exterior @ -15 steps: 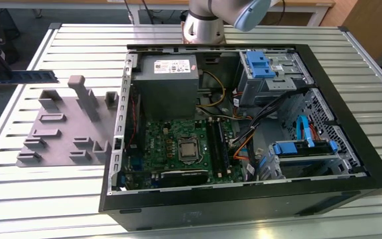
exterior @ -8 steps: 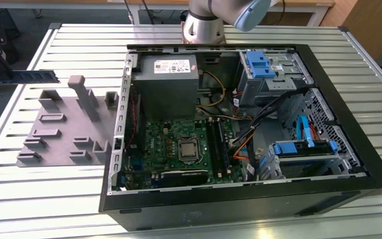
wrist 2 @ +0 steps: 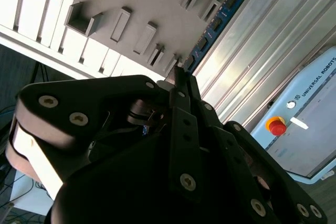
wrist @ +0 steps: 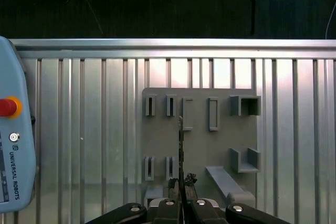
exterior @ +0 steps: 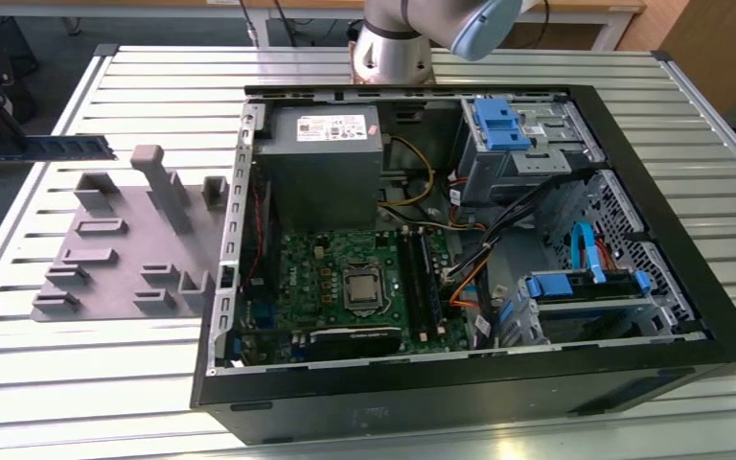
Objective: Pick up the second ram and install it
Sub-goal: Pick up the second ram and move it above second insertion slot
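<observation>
At the exterior view's left, the fingers (exterior: 4, 134) are gripping the second ram (exterior: 72, 147) around its middle, closed firmly on it. They are holding it in the air over the slatted surface (exterior: 87, 383). The blue stick is reaching out from them toward the exterior view's right, roughly level. Its right end is hanging near the tall post of the grey holder plate (exterior: 126, 240) without touching it, and it is sitting in none of the plate's pockets.

Further right, the computer case (exterior: 406, 402) is lying open, showing the grey power-supply box (exterior: 323, 163), the green motherboard (exterior: 330, 278) and its long black slots (exterior: 422, 278). The ram is hanging well apart from all of these.

The step in hand appears to be the carry from plate to case. Doing it well probably means holding the stick square in the grip so it is not twisting. It also means travelling high enough to clear the case wall and steering away from the loose cables beside the slots.

In the first wrist view, the ram (wrist: 180, 140) is showing edge-on as a thin dark line running straight out from between the fingers (wrist: 188, 181), centred on them. In the second wrist view, the fingers (wrist 2: 181, 85) are pinching it around its middle, and the board (wrist 2: 215, 24) with its row of chips is stretching away from them above the plate.
</observation>
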{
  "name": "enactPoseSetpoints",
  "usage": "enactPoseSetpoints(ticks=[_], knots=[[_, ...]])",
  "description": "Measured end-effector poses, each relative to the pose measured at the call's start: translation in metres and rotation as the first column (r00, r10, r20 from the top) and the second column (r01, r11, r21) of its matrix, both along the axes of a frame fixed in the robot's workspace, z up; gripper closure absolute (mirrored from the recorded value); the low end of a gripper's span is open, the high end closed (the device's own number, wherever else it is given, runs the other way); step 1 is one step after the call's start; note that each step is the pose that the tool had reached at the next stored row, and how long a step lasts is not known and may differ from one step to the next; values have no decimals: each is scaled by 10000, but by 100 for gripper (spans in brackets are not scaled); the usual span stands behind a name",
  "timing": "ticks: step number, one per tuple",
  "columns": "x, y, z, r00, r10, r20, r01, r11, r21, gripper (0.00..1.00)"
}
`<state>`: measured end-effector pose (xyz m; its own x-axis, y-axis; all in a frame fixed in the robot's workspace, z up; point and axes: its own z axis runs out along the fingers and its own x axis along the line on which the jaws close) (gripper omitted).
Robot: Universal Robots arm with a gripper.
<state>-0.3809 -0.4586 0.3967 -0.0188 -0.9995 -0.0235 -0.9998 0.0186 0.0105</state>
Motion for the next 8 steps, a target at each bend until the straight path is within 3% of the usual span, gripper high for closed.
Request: enactPoseSetpoints(ticks=[8], knots=[[54, 0, 0, 10000, 0, -1, 0, 10000, 0, 86]])
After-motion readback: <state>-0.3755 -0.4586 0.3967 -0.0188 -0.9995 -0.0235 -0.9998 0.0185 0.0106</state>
